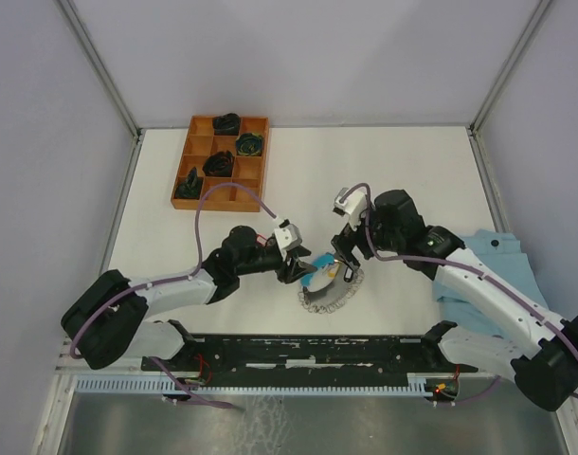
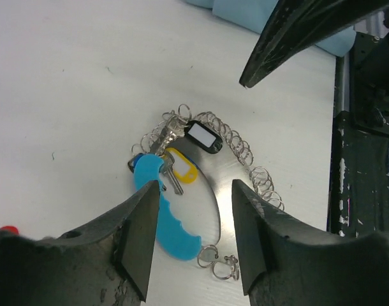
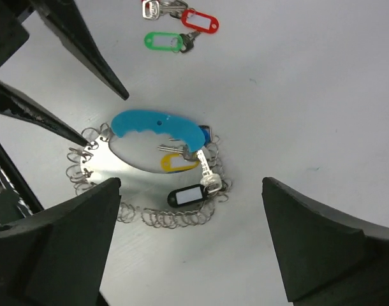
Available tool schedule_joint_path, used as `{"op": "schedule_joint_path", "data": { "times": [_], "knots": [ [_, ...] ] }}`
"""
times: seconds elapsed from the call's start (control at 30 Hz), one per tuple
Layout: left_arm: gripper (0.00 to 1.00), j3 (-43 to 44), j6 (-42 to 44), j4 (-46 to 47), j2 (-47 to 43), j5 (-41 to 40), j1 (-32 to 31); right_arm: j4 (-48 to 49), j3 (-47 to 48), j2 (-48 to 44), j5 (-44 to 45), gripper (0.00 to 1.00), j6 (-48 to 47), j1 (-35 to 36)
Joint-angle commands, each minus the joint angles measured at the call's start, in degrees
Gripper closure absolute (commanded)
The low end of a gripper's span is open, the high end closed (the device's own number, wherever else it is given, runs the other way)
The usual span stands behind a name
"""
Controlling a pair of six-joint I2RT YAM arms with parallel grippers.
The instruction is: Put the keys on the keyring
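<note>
Keyring (image 1: 325,298) partly hidden from above by left gripper (image 2: 196,185) and right gripper (image 3: 189,185), both released, empty. Blue sleeve (image 3: 153,125); black- and yellow-tagged keys (image 3: 182,196) attached.

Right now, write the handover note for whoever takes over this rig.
Left gripper: open, above the keyring, holding nothing.
Right gripper: wide open, above it too, empty.
Things: the keyring lies flat on the table between the arms.
Done: black-tagged key and yellow-tagged key appear to be on it.
Left: red-tagged key and green-tagged key lie loose on the table, apart from it; thread both on.
</note>
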Motion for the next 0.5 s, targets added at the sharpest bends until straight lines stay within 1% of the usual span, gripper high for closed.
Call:
{"op": "schedule_joint_path", "data": {
  "times": [0.0, 0.13, 0.3, 0.37, 0.47],
  "knots": [
    [0.42, 0.8, -6.5, 3.4, 1.7, -6.7, -0.2, 2.6, -1.2, -0.6, 7.5, 0.00, 22.5, -0.1],
    [0.37, 1.5, -7.2, 0.4, 2.8, -10.8, 0.1, 0.7, -1.2, 0.8, 9.1, 0.00, 32.3, -0.2],
    [0.34, 2.0, -9.5, -1.0, 5.6, -12.9, 0.7, 4.1, -4.9, 1.6, 9.9, 0.00, 40.4, -0.6],
    [0.33, 2.0, -10.4, -1.5, 6.7, -14.0, 0.8, 2.3, -5.1, 2.8, 14.2, 0.00, 44.4, -0.7],
    [0.32, 1.8, -11.6, -1.8, 8.3, -15.0, 1.1, -1.0, -4.3, 4.7, 17.2, 0.07, 48.6, -0.7]
  ]
}}
